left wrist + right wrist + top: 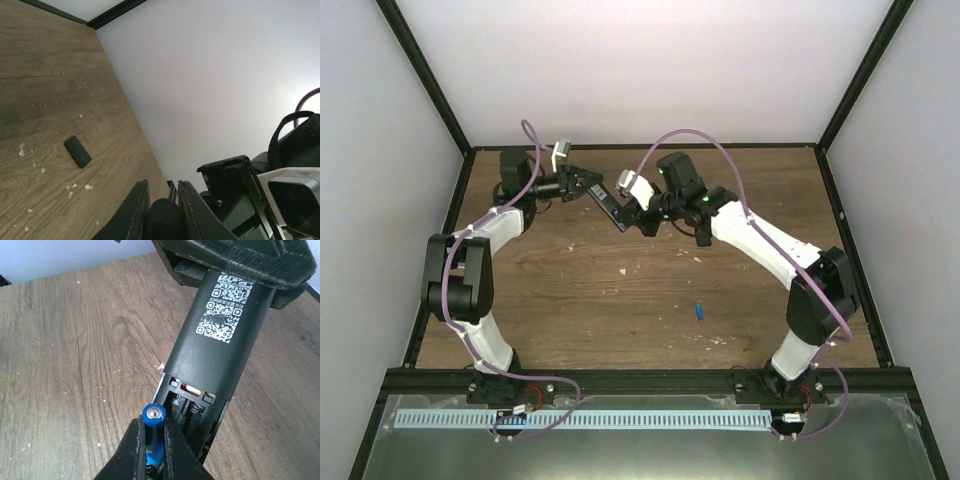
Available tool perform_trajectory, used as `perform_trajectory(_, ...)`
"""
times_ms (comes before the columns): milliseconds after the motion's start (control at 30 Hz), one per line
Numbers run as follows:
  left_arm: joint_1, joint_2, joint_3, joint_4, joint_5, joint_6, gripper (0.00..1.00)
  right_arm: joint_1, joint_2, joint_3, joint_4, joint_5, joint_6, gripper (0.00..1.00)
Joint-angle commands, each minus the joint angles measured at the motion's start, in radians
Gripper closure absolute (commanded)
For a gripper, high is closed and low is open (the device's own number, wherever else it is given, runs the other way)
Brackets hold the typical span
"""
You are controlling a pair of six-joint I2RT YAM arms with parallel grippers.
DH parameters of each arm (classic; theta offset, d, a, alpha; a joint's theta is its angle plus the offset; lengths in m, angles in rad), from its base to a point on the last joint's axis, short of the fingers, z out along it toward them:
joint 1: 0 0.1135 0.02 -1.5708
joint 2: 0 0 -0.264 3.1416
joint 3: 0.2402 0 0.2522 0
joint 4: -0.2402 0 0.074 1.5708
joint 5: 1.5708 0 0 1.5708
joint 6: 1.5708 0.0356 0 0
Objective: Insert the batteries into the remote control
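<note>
Pinching a battery (pixel 154 416), narrow right claw (pixel 154 434) beside remote control (pixel 216 357), seemingly in left claw (pixel 163 196).

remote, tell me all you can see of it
The remote is a slim black bar, plastic by its look, held off the table at a tilt. Its back shows white QR codes. The battery bay at its near end is open, showing a spring and contacts. The left claw clamps its far end; the right claw holds a blue battery at the bay.

Wooden table (pixel 580 300) (flecked with pale debris (pixel 21 149)) enclosed by plain white walls (pixel 640 60).
</note>
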Motion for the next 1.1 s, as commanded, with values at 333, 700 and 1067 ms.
perform_trajectory(333,-0.004,-0.02,0.031,-0.055,0.011,0.056,1.0,0.039,0.042,0.038,-0.076,0.104,-0.06,0.88)
perform_trajectory(700,-0.003,-0.02,0.023,-0.051,0.009,0.055,1.0,0.04,0.033,0.037,-0.058,0.135,-0.055,0.93)
perform_trajectory(1067,0.082,-0.049,-0.054,-0.024,-0.122,0.033,1.0,-0.062,-0.105,-0.075,0.01,0.136,0.061,0.95)
